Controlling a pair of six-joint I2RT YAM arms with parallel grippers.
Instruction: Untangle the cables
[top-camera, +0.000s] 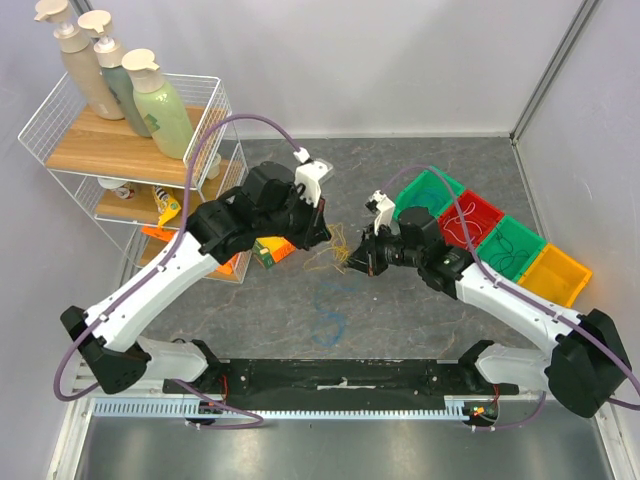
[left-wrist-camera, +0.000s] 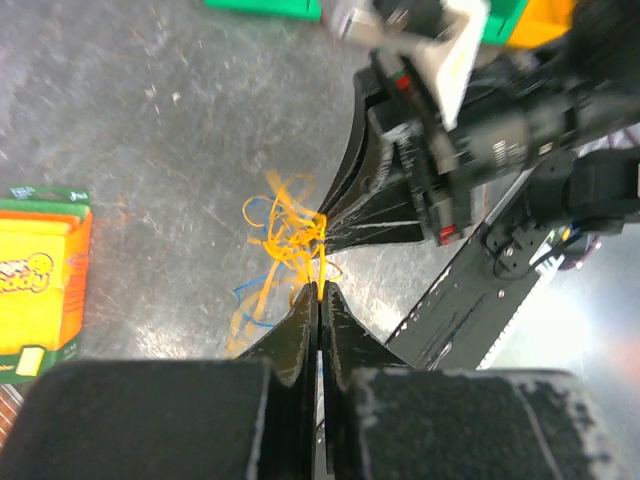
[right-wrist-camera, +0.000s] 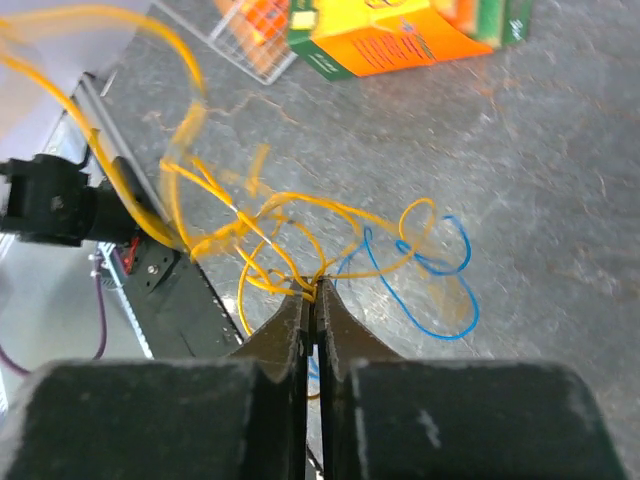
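The cables form a small tangle of yellow strands held well above the grey table between my two grippers. In the left wrist view my left gripper is shut on a yellow strand at the near edge of the yellow tangle. The right gripper pinches the tangle's far side. In the right wrist view my right gripper is shut on a yellow strand where several yellow loops cross. A blue cable loops to the right of the fingertips, down by the table. From above, my left gripper and right gripper face each other.
A row of green, red, green and yellow bins stands at the back right. A white wire rack with lotion bottles fills the back left. An orange and green box lies under the left arm, left of the tangle.
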